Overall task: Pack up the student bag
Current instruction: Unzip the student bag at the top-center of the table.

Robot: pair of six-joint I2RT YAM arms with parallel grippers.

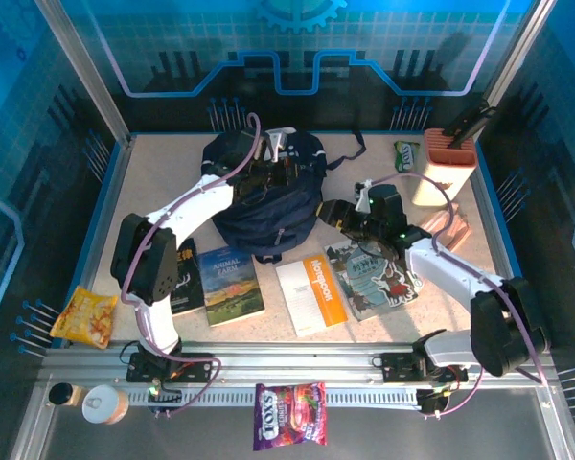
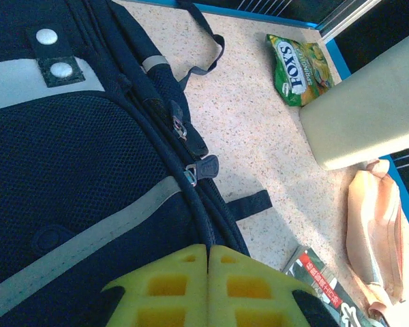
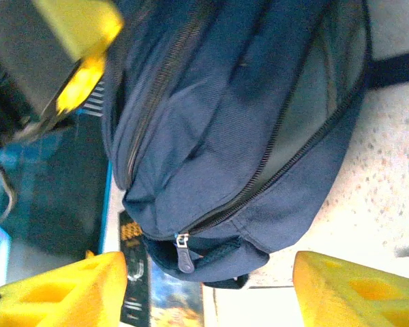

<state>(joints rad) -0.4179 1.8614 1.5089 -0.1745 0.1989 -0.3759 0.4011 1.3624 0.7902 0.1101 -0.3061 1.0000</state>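
while left tool (image 2: pixel 208 279) is pressed together at student bag (image 1: pixel 268 206), right tool (image 3: pixel 204 289) apart

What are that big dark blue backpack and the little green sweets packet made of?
The large navy backpack looks like matt woven fabric: visible weave, mesh panel, soft folds. The small green sweets packet seems glossy plastic film, judging by its sheen and crinkled edges.

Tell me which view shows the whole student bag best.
Top external: the student bag shows whole, except where the left arm crosses it. Left wrist: its mesh panel and zipper pulls, close up; right wrist: one side with a zipper.
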